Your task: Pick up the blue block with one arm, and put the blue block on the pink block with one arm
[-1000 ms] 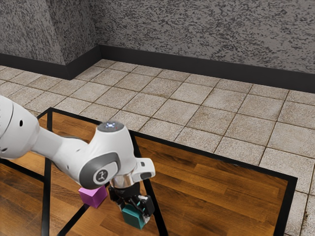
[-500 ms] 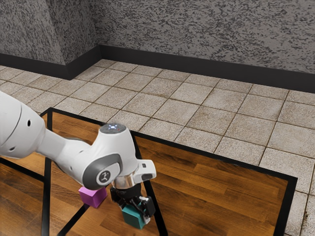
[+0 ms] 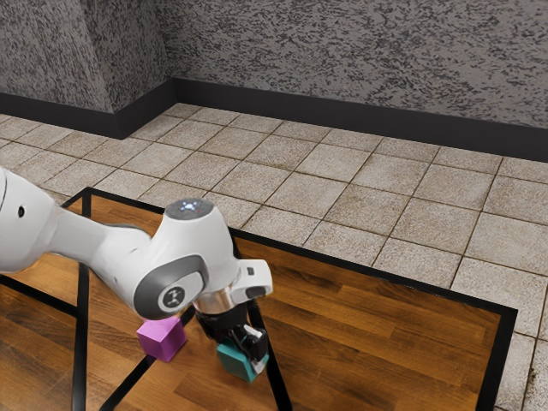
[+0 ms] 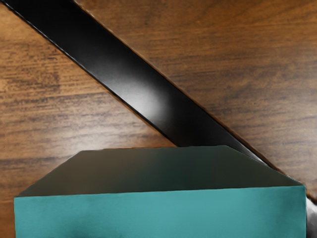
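Blue block [image 3: 235, 363] sits clamped between the two black fingers of the gripper [image 3: 242, 349], which is closed on it from two sides. It hangs directly under the hand and, by my reading, just clear of the wooden worktop [image 3: 385, 334], above a black strip [image 4: 138, 99] that crosses the boards. This is toward the worktop's near edge in the exterior view. The pink block [image 3: 161, 339] rests on the worktop just beside it, toward the exterior view's left and not touching. The carry therefore calls for lifting higher, shifting that way, then lowering squarely onto pink's top face.
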`<act>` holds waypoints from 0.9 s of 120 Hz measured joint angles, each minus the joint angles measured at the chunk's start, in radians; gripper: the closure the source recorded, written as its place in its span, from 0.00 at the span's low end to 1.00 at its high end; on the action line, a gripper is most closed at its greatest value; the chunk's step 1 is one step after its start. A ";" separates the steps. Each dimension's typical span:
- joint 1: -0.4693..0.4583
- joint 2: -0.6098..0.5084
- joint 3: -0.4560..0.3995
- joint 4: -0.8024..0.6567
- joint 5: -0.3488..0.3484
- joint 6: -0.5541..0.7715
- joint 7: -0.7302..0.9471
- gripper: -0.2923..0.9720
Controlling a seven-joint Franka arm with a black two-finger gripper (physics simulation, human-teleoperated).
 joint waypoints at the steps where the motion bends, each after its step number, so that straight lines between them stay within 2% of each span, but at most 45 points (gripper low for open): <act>1: 0.002 -0.006 -0.002 0.000 0.002 0.000 -0.001 0.51; 16: 0.017 -0.106 -0.003 -0.003 0.039 -0.017 -0.019 0.51; 44: 0.151 -0.203 -0.002 -0.012 0.085 -0.081 -0.051 0.51; 61: 0.221 -0.317 0.001 -0.057 0.107 -0.131 -0.071 0.51; 78: 0.294 -0.324 0.001 -0.061 0.119 -0.173 -0.088 0.51; 108: 0.319 -0.285 0.001 -0.062 0.126 -0.203 -0.111 0.52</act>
